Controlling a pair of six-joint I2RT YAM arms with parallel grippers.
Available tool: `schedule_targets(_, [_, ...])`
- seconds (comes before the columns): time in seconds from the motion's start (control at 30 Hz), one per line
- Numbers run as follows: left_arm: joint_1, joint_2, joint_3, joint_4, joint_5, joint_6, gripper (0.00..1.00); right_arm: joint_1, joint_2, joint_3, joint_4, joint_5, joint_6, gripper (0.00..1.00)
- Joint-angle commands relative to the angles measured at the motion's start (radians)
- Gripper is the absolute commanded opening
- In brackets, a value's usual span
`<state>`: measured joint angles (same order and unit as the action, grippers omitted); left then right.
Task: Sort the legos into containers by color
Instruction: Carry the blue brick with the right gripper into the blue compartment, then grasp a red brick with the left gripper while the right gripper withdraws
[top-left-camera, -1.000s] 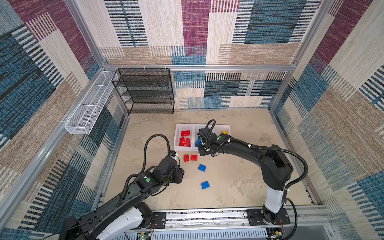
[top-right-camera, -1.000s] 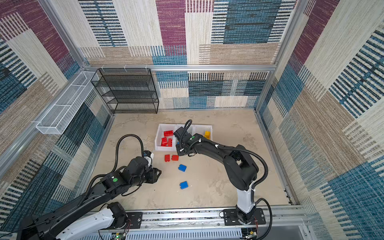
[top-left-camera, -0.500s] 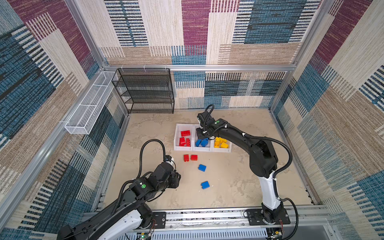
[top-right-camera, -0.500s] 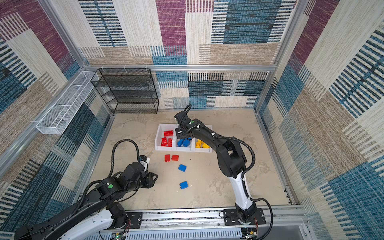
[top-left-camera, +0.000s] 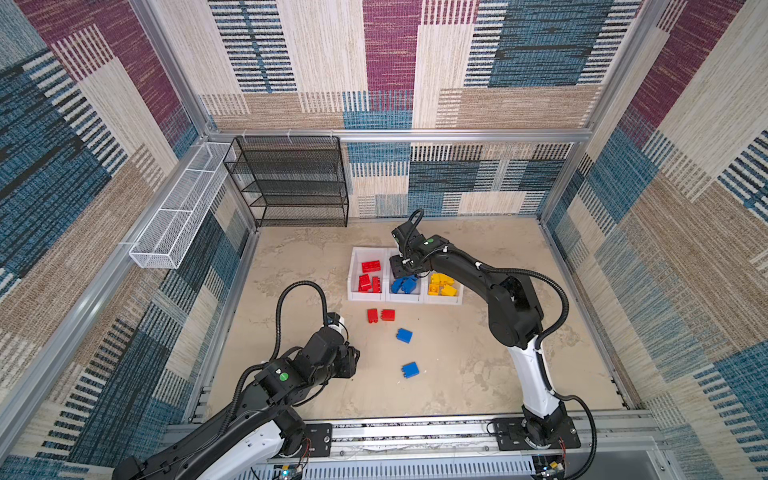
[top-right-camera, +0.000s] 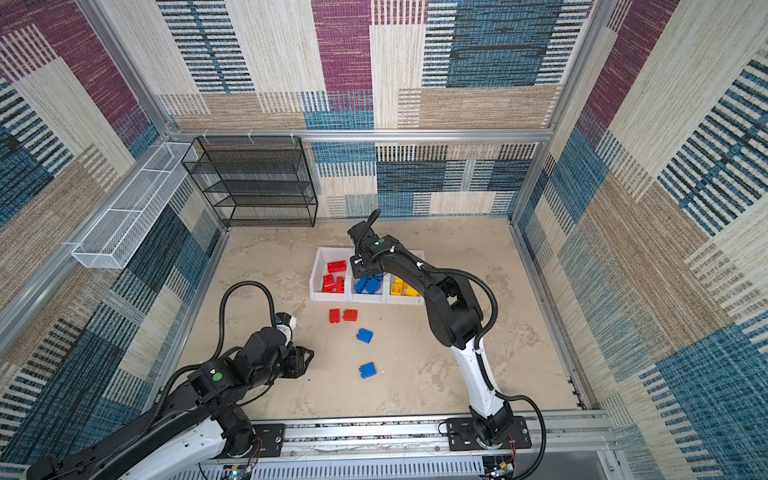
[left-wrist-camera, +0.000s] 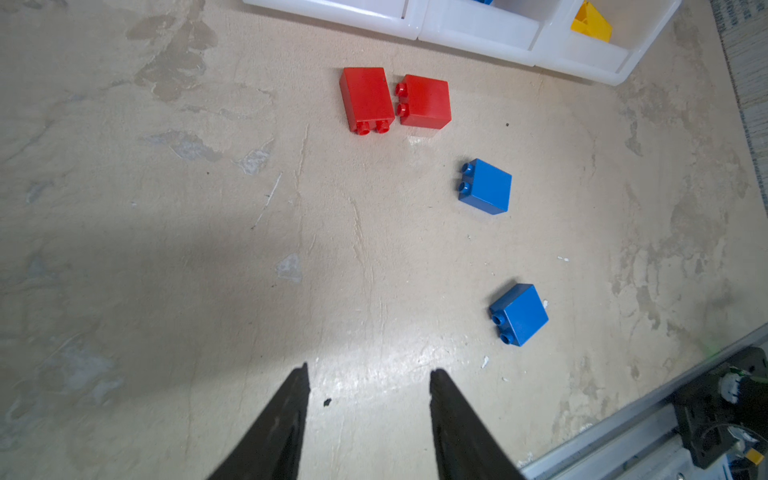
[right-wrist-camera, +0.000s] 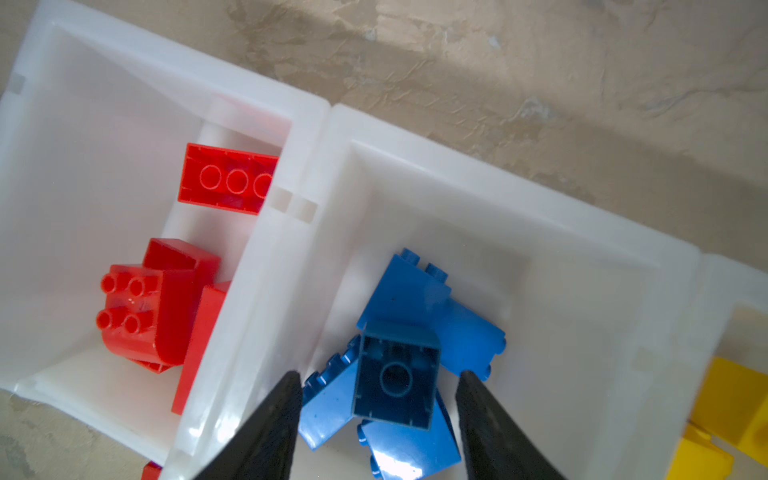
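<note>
Right wrist view: right claw (right-wrist-camera: 379, 374) agape above blue legos (right-wrist-camera: 407, 291) in middle container (right-wrist-camera: 498, 183); left claw (left-wrist-camera: 370, 369) agape, empty.

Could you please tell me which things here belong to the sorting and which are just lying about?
Job: two loose red plastic bricks, two loose blue plastic bricks, three joined white plastic bins.
Lying about: black mesh shelf rack, long white wire basket.

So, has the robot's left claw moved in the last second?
Yes. The left gripper has pulled back toward the front rail, away from the two red bricks lying on the floor, which stayed put.
</note>
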<state>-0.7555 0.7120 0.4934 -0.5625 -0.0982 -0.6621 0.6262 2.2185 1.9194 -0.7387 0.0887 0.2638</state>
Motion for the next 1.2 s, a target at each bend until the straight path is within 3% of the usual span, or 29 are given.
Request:
schedule_targets(0.0, [-0.001, 0.009, -0.005, 0.005, -0.012, -0.025, 0.51, -0.002, -0.021, 0.006, -0.012, 0.010, 0.002, 0.67])
schedule_targets(0.37, [0.000, 0.045, -0.003, 0.029, -0.032, -0.013, 0.53, -0.002, -0.121, -0.055, -0.012, 0.002, 0.021, 0.71])
schedule_targets(0.63, [0.001, 0.158, 0.033, 0.112, -0.052, 0.026, 0.55, -0.002, -0.335, -0.299, 0.067, -0.043, 0.068, 0.71])
schedule_targets(0.87, [0.013, 0.403, 0.148, 0.158, -0.073, 0.075, 0.57, -0.002, -0.545, -0.532, 0.097, -0.016, 0.124, 0.71])
schedule_targets(1.17, [0.072, 0.756, 0.373, 0.166, -0.033, 0.118, 0.58, -0.002, -0.736, -0.715, 0.108, 0.003, 0.199, 0.71])
